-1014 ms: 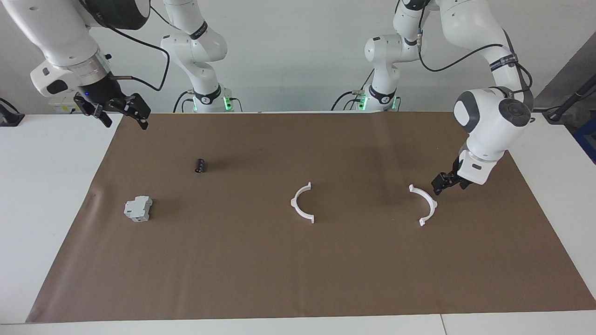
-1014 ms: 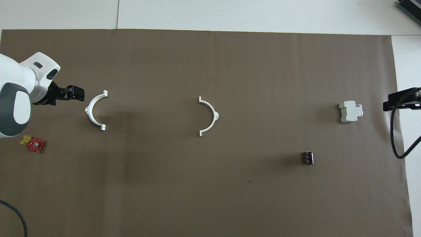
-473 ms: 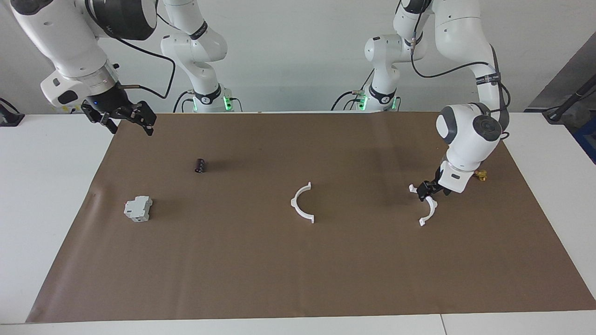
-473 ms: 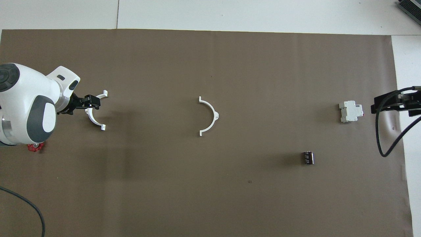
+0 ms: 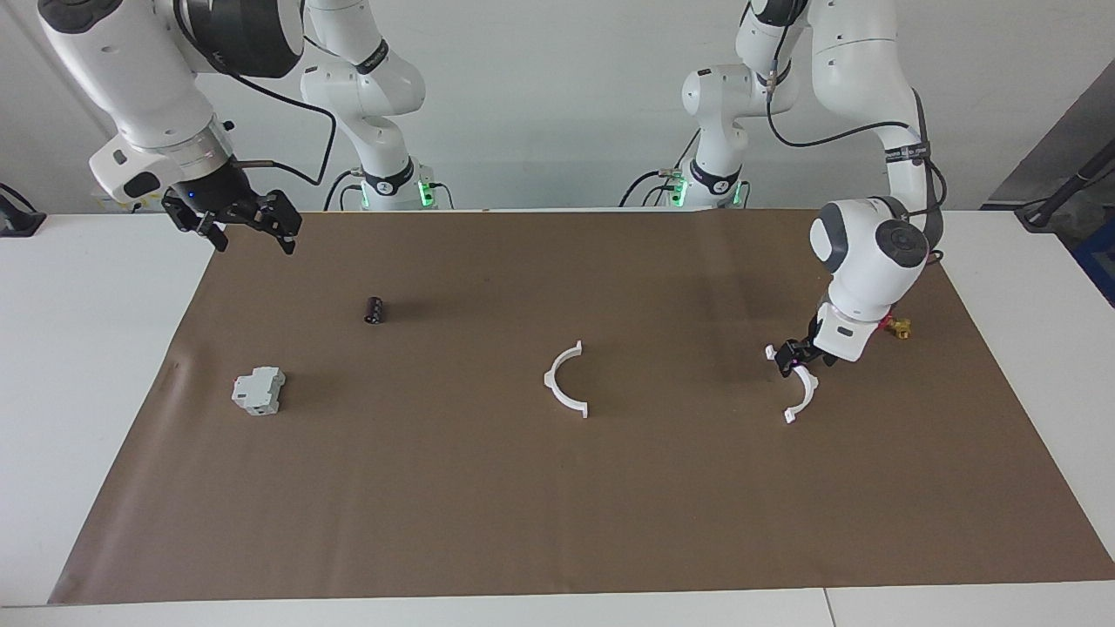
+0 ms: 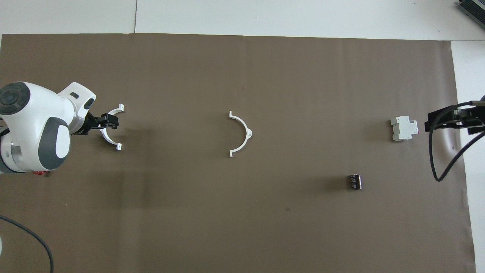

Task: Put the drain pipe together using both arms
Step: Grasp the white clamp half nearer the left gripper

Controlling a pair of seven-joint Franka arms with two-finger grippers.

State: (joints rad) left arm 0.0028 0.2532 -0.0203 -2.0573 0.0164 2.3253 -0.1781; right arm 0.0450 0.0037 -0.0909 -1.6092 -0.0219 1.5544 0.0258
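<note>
Upper left of the frame in the facing view: the right gripper [image 5: 253, 235] hangs in the air over the corner of the brown mat [image 5: 557, 522], its fingers spread wide and holding nothing. This arm waits. Below it, at mid-left of the frame, a grey-white boxy block [image 5: 259, 390] sits on the mat, and a small dark cylinder [image 5: 375, 310] lies above and a little to the right of that block. Centre frame, one white half-ring [image 5: 549, 380] of the drain pipe lies flat on the mat, untouched, well apart from its partner. Over to the right of the frame, the second half-ring [image 5: 806, 398] lies flat as well, and here the left gripper [image 5: 793, 361] is right down on it. Its fingers straddle the thin band near one end, released and not clamped. Just past the left arm's wrist, a small red-and-yellow valve [image 5: 897, 327] peeks out. The white desk [image 5: 87, 348] shows around the mat.
</note>
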